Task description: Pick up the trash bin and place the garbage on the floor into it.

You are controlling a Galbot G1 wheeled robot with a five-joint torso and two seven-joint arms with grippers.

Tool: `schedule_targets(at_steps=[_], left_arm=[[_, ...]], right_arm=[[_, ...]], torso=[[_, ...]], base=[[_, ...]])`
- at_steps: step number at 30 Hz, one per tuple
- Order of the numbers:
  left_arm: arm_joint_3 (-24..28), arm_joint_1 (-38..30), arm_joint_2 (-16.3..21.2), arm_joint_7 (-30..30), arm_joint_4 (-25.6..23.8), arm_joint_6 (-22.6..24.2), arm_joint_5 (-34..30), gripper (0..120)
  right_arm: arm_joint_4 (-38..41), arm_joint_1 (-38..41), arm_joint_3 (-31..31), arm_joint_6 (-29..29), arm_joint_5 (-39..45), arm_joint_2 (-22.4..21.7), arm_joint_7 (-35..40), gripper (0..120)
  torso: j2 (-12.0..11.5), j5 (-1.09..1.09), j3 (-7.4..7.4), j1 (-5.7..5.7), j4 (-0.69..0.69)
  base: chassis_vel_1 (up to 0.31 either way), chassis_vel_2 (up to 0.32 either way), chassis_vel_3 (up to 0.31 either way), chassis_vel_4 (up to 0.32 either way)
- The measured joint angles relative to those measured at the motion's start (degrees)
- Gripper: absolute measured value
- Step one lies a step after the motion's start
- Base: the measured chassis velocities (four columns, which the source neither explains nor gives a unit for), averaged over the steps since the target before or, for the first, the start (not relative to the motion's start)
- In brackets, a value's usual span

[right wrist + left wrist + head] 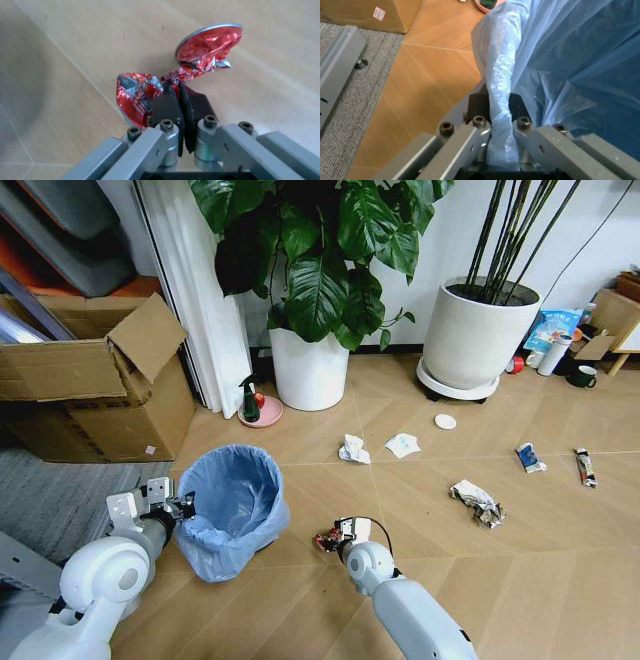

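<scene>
While the crushed red can (200, 48) is pinched at its twisted middle between the closed pads of the right tool (179, 103), it is held just above the floor (500, 580). Beside it, the bagged rim of the trash bin (235, 505) is clamped by the left tool (500, 112). Farther off, crumpled paper wads (353, 449) and a blue-white wrapper (527, 457) are seen lying near the plant pots (310, 370).

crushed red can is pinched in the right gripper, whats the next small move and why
Probably swing the right gripper leftward over the open mouth of the trash bin, then let go. Its jaws are shut on the crushed red can, lifted off the floor, and the left gripper clamps the bin's bagged rim just beside it.
</scene>
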Motion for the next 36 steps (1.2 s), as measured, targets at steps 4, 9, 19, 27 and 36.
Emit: schedule_targets(at_steps=[4,9,19,27,36], left_arm=[[0.0,0.0,0.2,0.0,-0.3,0.0,-0.1,0],[0.4,0.0,1.2,0.0,-0.4,0.0,-0.5,0],[2.7,-3.0,6.4,1.1,1.2,0.0,-2.0,0],[3.8,-3.7,8.2,2.5,2.2,0.0,-2.5,0],[5.1,-4.7,10.7,4.8,4.1,0.0,-3.9,0]], right_arm=[[4.9,-0.9,1.2,0.8,-1.2,-1.4,0.0,0],[11.1,-0.5,2.9,1.3,-1.1,-3.3,0.0,0],[23.8,10.9,2.2,1.2,3.5,-8.4,-5.4,0],[31.8,20.9,-5.8,-0.1,13.3,-10.4,-7.6,0],[37.3,22.9,-19.9,-2.4,25.8,-10.6,-0.9,0]], torso=[[0.0,0.0,0.0,0.0,0.0],[0.0,0.0,0.0,0.0,0.0],[0.0,0.0,0.0,0.0,0.0],[0.0,-0.02,-0.01,0.0,0.0],[0.0,-0.01,0.0,0.0,0.0]], base=[[0.0,0.0,0.0,0.0],[0.0,0.0,0.0,0.0],[0.0,0.0,0.0,0.0],[0.0,0.0,0.0,0.0],[0.0,0.0,0.0,0.0]])
